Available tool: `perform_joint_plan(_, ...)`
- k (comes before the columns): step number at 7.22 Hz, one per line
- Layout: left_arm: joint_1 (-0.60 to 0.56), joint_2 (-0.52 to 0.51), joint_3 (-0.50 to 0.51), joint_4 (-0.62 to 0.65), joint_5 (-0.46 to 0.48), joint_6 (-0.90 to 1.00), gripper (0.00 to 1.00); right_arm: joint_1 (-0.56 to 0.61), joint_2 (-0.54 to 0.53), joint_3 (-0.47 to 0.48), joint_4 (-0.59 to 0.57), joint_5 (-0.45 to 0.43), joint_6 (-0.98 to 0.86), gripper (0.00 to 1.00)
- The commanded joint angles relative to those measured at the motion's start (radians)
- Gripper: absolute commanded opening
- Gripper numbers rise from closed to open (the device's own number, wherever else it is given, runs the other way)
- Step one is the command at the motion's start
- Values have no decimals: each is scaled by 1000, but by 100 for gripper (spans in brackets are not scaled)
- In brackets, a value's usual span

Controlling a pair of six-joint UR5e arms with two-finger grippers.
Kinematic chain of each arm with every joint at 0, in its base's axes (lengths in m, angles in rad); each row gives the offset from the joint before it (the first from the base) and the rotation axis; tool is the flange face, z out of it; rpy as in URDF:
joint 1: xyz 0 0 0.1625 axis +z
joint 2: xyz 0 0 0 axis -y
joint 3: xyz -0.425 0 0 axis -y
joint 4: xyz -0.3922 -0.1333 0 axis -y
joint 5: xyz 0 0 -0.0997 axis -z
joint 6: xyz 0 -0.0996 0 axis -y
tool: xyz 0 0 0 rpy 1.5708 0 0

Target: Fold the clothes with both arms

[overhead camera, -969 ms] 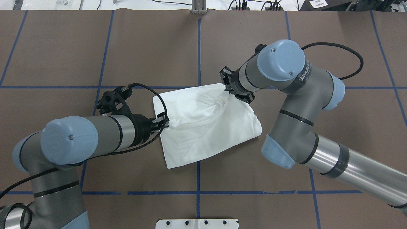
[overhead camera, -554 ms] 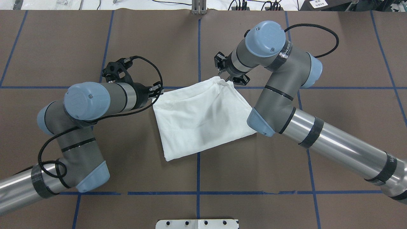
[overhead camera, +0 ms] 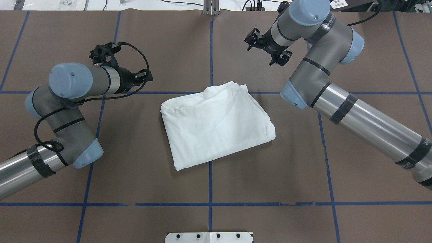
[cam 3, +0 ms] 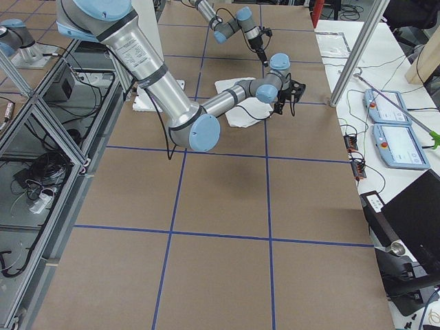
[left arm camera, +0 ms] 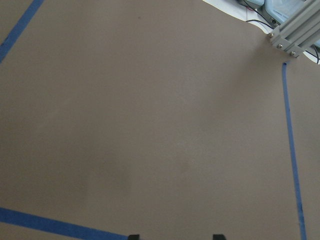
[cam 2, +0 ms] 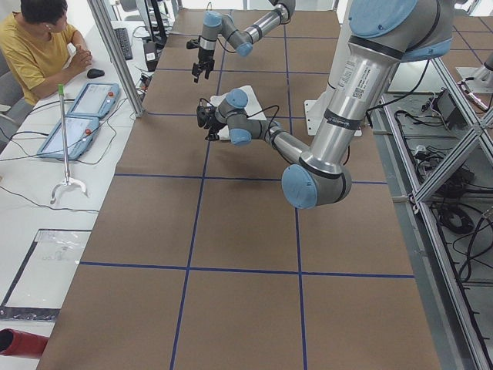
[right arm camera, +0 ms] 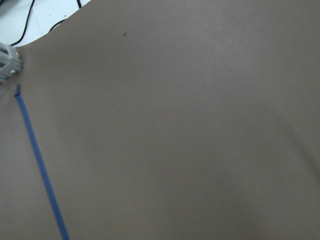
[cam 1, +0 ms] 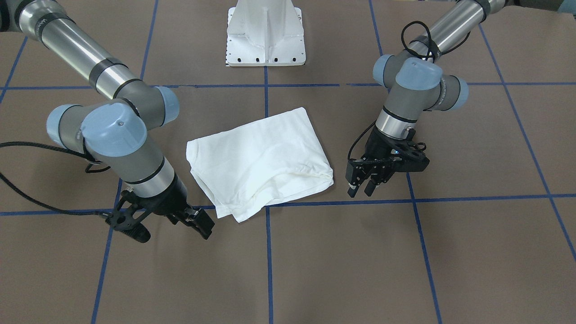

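The white T-shirt lies folded in a rough rectangle on the brown table, also in the front view. No text or collar shows. My left gripper is open and empty, clear of the shirt's far left corner; in the front view its fingers hang apart above the table. My right gripper is open and empty, beyond the shirt's far right corner, also in the front view. Both wrist views show bare table and blue tape.
Blue tape lines grid the brown table. The white pedestal base stands at the robot's side. A metal post stands at the far edge. An operator sits by two tablets beside the table.
Both grippers have let go of the shirt's far edge and drawn away, the left one to the left, the right one farther back and right. The shirt now lies flat and folded.
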Motion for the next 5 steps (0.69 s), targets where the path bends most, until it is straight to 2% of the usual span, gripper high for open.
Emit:
perform_joint_plan(1,-146,36,3,-2,-222,249,58,100,-101,8,-16,94,-236,100)
perform_joint_plan(2,-255,72,3,8,-339,439,58,177,-155,16,-64,132,-403,100)
perform_joint_plan(3,-368,119,4,13,-465,576,63,256,-178,69,-198,145,-607,100)
perform_joint_plan(4,-473,154,4,53,-559,726,63,324,-193,154,-386,145,-829,100)
perform_joint_plan(5,-553,182,6,123,-587,910,67,394,-213,228,-526,145,-983,100)
